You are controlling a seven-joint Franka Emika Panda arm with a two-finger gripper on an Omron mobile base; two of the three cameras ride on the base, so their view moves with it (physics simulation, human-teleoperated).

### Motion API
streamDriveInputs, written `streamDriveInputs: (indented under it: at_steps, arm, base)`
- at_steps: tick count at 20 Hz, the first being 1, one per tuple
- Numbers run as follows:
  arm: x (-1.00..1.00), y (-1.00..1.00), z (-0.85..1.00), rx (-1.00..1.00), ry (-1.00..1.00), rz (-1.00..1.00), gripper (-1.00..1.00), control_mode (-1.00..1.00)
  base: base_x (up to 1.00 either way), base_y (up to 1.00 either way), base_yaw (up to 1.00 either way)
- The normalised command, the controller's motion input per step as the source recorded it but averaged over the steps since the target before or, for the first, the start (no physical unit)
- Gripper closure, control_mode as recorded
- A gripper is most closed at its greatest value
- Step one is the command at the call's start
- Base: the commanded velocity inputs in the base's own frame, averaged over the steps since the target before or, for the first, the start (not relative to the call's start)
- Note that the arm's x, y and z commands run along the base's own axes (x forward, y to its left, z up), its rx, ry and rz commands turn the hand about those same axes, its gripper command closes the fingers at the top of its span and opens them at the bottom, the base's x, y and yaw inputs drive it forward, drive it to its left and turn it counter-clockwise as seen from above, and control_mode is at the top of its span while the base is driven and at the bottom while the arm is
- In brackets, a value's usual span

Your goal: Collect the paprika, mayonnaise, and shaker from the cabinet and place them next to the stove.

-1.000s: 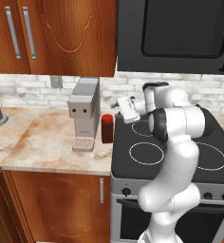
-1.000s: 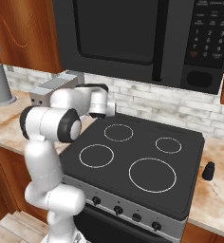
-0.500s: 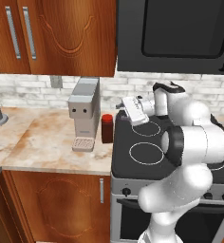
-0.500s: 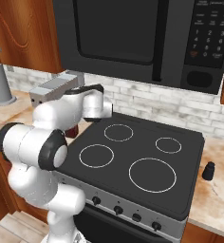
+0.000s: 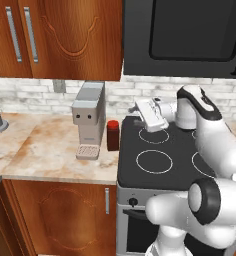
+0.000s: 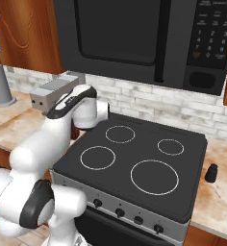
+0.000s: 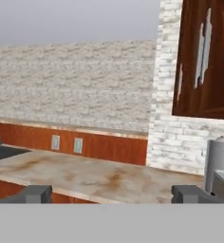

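Paprika (image 5: 113, 135) jar, red lid, stands upright on the marble counter (image 5: 50, 150) btwn the grey coffee machine (image 5: 89, 119) and the stove (image 5: 165, 160), just beside the stove's left edge, nothing gripping it. Wall cabinet (image 5: 55, 37) above, doors shut. Gripper (image 5: 144, 114) hangs over the stove's back-left corner, near the paprika but apart from it, fingers spread wide, nothing btwn them; in hand view the two dark fingertips (image 7: 35, 193) stand far apart w/ bare counter beyond. Microwave (image 6: 134, 33) over the stove. Shaker (image 6: 211, 173), small & black, sits upright on the counter just right of the stove.
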Motion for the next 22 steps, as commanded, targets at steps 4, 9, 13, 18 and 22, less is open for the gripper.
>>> streamDriveInputs:
  at_steps: [4, 9, 13, 18, 22]
  arm:
    - [-0.91, 0.00, 0.46, -0.04, 0.06, -0.07, -1.00, -1.00]
    - [-0.96, 0.00, 0.35, -0.04, 0.12, -0.12, -1.00, -1.00]
    - [-0.77, 0.00, 0.32, -0.01, 0.23, -0.24, -1.00, -1.00]
    - [-0.53, -0.05, 0.24, -0.02, 0.29, -0.34, -1.00, -1.00]
    - [-0.29, -0.13, 0.13, -0.10, 0.32, -0.41, -1.00, -1.00]
  base:
    - [0.00, 0.00, 0.00]
    - [0.00, 0.00, 0.00]
    - [0.00, 0.00, 0.00]
    - [0.00, 0.00, 0.00]
    - [0.00, 0.00, 0.00]
